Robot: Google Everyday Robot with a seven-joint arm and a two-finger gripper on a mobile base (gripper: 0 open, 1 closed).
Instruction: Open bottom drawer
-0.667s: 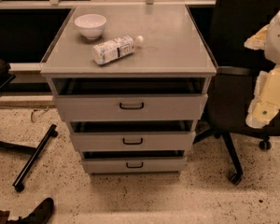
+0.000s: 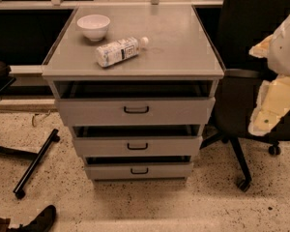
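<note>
Camera view: your gripper [image 2: 274, 105] hung beyond the right edge of the bench [image 2: 183, 57], grip state indiscernible, well apart from the bottom drawer [image 2: 106, 171], so seemingly the whole pull lay ahead.

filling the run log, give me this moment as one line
gripper: at far right, apart from cabinet | bottom drawer: handle untouched | top: bowl, bottle lying
</note>
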